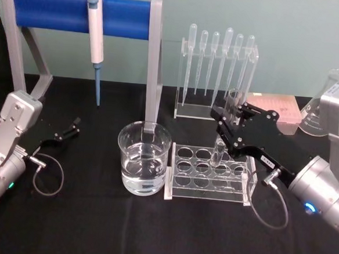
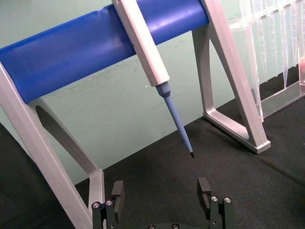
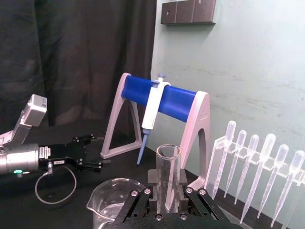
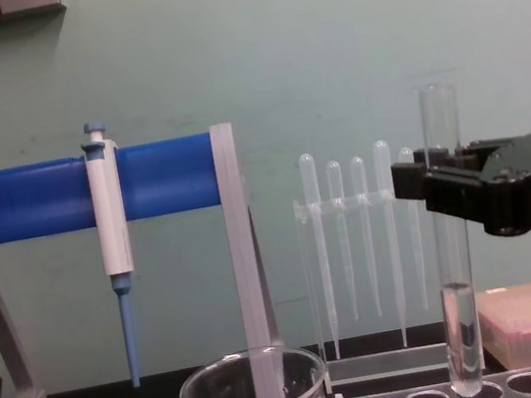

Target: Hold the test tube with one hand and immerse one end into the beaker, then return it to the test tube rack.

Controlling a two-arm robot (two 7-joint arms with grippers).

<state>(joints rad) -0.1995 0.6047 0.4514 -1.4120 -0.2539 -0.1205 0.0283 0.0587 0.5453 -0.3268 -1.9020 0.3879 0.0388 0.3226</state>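
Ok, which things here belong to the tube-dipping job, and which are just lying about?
In the job: test tube, held by the right gripper at the test tube rack; beaker.
Lying about: pipettor on its blue stand; plastic pipettes; pink box; left gripper, parked open at the left.

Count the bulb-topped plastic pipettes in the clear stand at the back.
6. The frosted plastic pipettes hang bulb-up in one row in the clear acrylic stand at the back of the black table, behind the clear test tube rack. The whole row shows; none seems hidden.
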